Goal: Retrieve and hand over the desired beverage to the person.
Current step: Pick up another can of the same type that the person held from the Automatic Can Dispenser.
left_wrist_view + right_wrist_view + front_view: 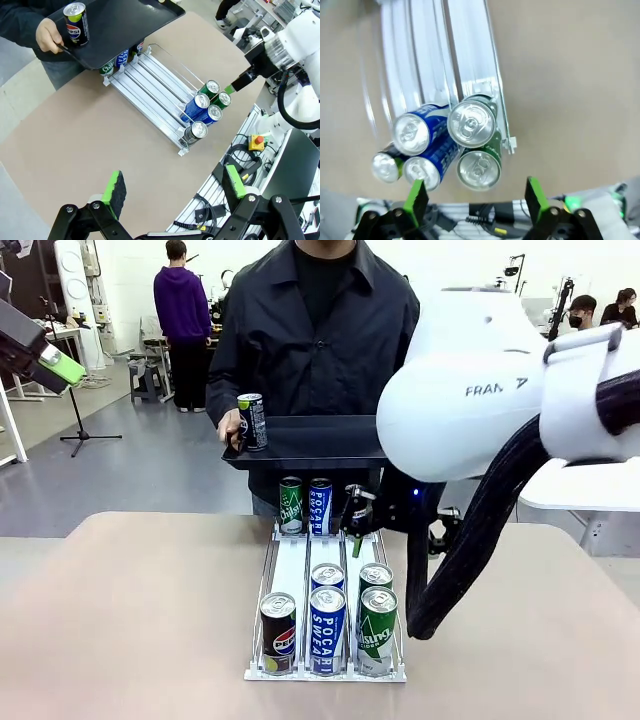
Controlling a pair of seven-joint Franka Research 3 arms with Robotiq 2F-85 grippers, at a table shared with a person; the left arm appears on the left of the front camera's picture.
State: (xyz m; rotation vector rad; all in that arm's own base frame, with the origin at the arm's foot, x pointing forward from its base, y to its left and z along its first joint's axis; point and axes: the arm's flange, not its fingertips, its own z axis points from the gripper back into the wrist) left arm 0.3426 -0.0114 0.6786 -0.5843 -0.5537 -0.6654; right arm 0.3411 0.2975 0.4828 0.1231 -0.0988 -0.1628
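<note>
The person (315,330), in a dark collared jacket, stands at the far side holding a black tray (320,440). A Pepsi can (251,421) stands upright on the tray's left end, next to the person's hand (47,37). My right gripper (355,522) hangs open over the near end of the can rack's right lane. In the right wrist view the right gripper (476,200) holds nothing, and two green cans (471,122) lie below it. My left gripper (174,185) is open and raised high at the table's left, far from the rack.
A white three-lane rack (290,570) sits mid-table. At its front stand a Pepsi can (278,632), two Pocari Sweat cans (327,628) and two green cans (377,630). A green can (291,505) and a blue can (320,505) stand at its far end.
</note>
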